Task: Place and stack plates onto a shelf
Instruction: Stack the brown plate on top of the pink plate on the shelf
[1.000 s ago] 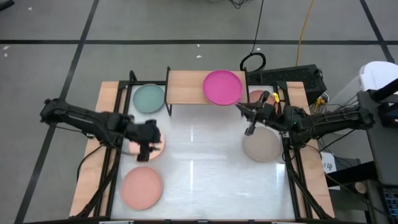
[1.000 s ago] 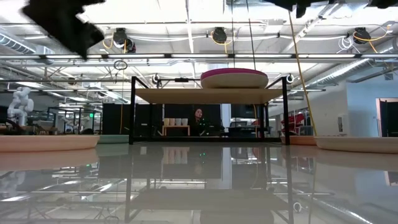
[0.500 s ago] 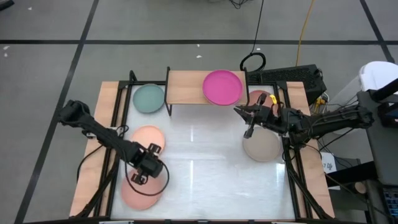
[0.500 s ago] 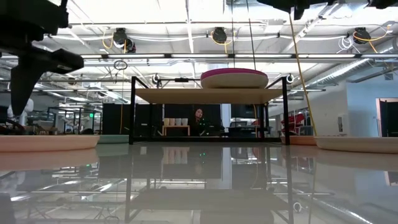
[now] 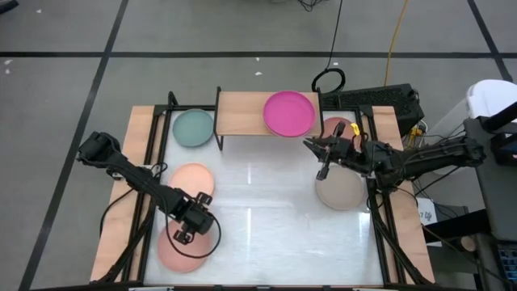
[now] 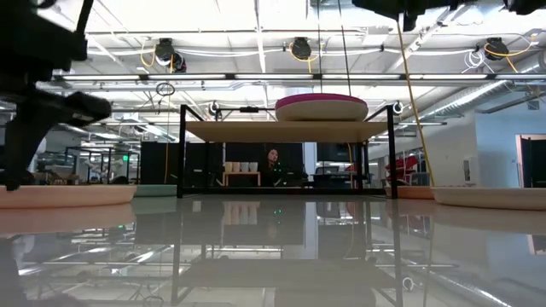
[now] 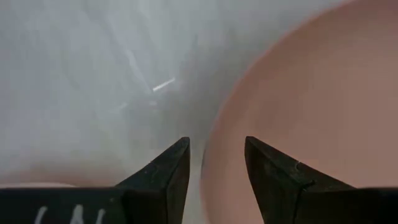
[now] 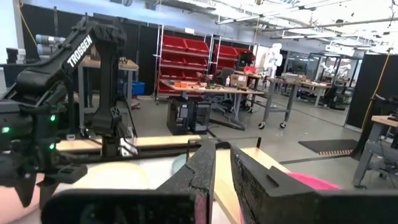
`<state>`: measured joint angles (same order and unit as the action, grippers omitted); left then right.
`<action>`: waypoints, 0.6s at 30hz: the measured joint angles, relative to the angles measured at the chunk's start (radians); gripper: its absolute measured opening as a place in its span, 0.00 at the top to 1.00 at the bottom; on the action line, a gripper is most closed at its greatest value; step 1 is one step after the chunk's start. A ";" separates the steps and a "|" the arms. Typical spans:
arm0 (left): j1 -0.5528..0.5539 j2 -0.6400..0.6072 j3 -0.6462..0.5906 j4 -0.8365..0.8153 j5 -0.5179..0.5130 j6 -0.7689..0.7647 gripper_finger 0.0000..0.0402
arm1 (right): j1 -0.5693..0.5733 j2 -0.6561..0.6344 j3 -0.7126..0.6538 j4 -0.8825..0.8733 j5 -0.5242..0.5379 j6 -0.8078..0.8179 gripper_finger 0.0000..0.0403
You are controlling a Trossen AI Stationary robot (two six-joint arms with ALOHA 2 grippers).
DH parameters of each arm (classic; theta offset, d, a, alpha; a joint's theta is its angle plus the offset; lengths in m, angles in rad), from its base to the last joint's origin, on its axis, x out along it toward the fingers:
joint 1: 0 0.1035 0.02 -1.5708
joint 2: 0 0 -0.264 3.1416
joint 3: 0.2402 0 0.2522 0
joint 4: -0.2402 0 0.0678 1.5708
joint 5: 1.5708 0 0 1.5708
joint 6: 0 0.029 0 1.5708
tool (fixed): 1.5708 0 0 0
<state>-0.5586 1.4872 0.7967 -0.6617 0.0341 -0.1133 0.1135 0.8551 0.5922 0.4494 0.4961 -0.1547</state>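
On low wooden-topped shelf (image 5: pixel 242 112): one round magenta plate (image 5: pixel 288 113) atop a paler one; early stage judged. Off shelf on white tabletop (image 5: pixel 266 218): two peach plates (image 5: pixel 192 178), one teal (image 5: pixel 193 128), one taupe (image 5: pixel 340 190), one part-hidden pinkish. Left gripper (image 7: pixel 214 163) narrowly parted astride near peach plate's (image 7: pixel 311 112) rim, gripping nothing. Right gripper (image 8: pixel 222 163) aloft, nearly closed, empty.

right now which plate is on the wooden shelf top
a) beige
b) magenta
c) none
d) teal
b: the magenta plate lies on the right part of the shelf top, while the teal plate sits on the table beside the shelf and the beige plate on the table below the right gripper.
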 joint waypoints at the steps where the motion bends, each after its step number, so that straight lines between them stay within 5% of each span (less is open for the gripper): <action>1: 0.002 0.000 -0.015 0.015 0.000 -0.002 0.61 | 0.000 0.000 -0.009 0.005 0.000 0.000 0.92; 8: 0.002 -0.001 -0.072 0.099 0.003 -0.006 0.62 | 0.000 0.000 -0.066 0.098 0.000 0.011 0.92; 18: 0.033 -0.004 -0.060 0.129 0.096 -0.032 0.97 | 0.000 0.000 -0.083 0.153 0.000 0.009 0.92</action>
<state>-0.5255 1.4830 0.7371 -0.5330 0.1301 -0.1455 0.1134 0.8547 0.5095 0.6025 0.4961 -0.1455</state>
